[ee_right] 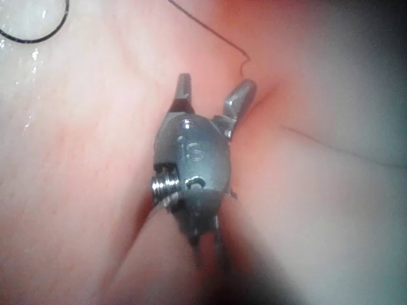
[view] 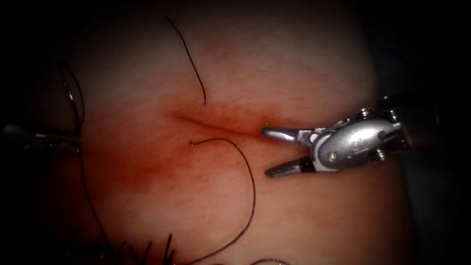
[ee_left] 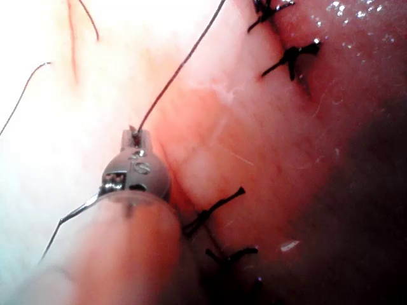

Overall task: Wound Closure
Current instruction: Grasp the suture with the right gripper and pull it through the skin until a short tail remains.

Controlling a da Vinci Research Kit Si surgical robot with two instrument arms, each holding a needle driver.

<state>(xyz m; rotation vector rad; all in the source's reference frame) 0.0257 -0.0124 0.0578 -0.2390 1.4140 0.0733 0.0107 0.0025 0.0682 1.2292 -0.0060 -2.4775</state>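
Observation:
On the tissue (view: 294,64) the cut (view: 221,127) runs left from my right tool (view: 267,152). That tool's jaws stand open and hold nothing, with one tip at the cut's right end. The right wrist view shows the same open tool (ee_right: 213,89) with a hooked thread end (ee_right: 244,63) just beyond it. Dark thread (view: 189,59) enters the tissue above the cut and comes out below it, then loops down (view: 252,196). My left tool (view: 44,140) lies far to the left of the cut. Its jaws (ee_left: 135,135) are shut on the thread (ee_left: 181,67). A thin glinting curve (view: 73,95), perhaps the needle, rises beside it, outside the tissue.
Finished stitches with dark knots (ee_left: 289,57) (ee_left: 213,210) line the closed stretch of the wound. Cut thread ends (view: 147,250) stick up at the lower edge. Red fluid (view: 127,167) stains the tissue left of the cut. A thread loop (ee_right: 38,28) lies on pale tissue.

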